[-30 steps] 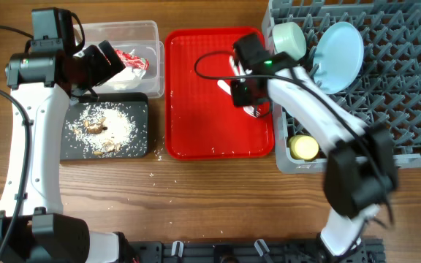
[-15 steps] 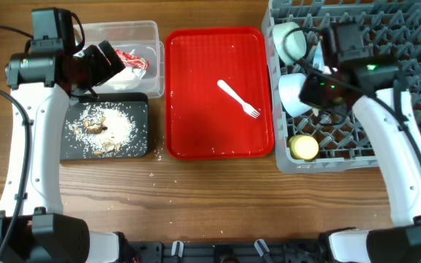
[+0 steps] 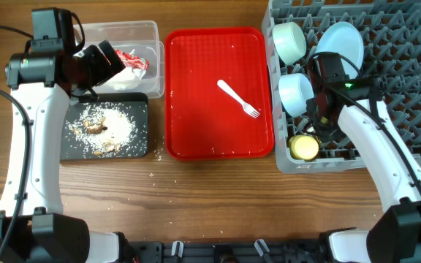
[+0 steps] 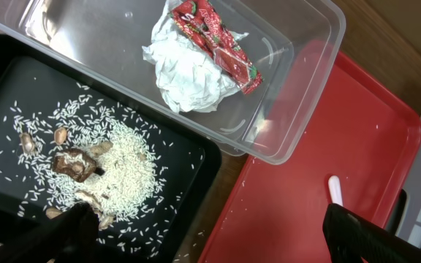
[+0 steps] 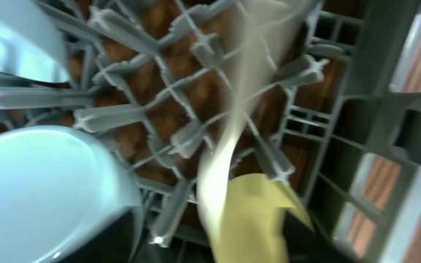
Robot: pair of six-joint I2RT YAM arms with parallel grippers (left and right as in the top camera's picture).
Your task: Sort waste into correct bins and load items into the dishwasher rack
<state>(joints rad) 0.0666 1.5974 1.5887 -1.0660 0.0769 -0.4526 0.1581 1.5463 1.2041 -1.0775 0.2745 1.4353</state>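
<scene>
White plastic spoon (image 5: 229,139) seems to be leaving the opening right hand (image 3: 319,124), centre right of frame; ease it between pegs of the large grey plastic rack (image 3: 408,88), clear of the small yellow cup (image 3: 303,147).

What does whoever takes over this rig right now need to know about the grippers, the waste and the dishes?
Left gripper: open, empty, over the far edge of the black tray.
Right gripper: over the rack by the yellow cup. A blurred white spoon is in its wrist view; cannot tell whether it is gripped.
Done: wrapper in the clear tub; rice scraps on the black tray; bowls, plate and cup in the rack.
Left: seat the spoon, load the white fork lying on the red tray, clear the stray grains on the table.
</scene>
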